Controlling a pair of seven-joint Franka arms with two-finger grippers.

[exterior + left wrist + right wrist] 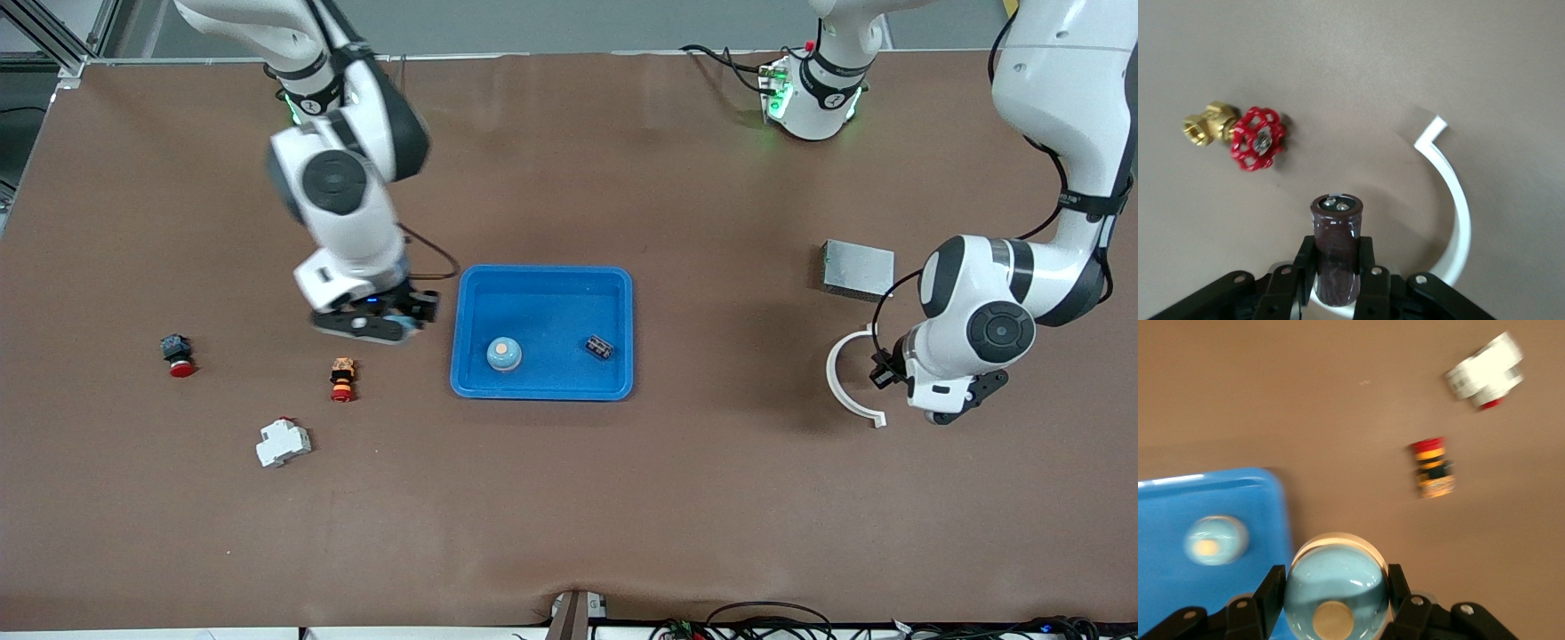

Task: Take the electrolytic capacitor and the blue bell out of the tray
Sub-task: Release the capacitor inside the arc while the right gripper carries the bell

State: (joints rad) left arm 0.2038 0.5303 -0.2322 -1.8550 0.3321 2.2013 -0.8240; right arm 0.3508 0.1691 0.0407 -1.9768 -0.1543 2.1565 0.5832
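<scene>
My right gripper [380, 325] hangs just beside the blue tray [542, 300], at the right arm's end of it. It is shut on a light blue bell [1335, 585] with a tan button. My left gripper [948, 407] is over the table near the left arm's end, shut on a dark brown capacitor [1337, 243] that stands upright between the fingers. Another bell [504, 354] and a small dark capacitor [599, 347] lie in the tray. The tray [1258, 513] and its bell [1213, 541] also show in the right wrist view.
A white curved strip [845, 378] lies beside the left gripper, a grey metal block [858, 269] farther back. A brass valve with red handwheel [1248, 135] lies near the left gripper. An orange-red push button [342, 379], a red button [178, 356] and a white breaker [283, 442] lie near the right arm's end.
</scene>
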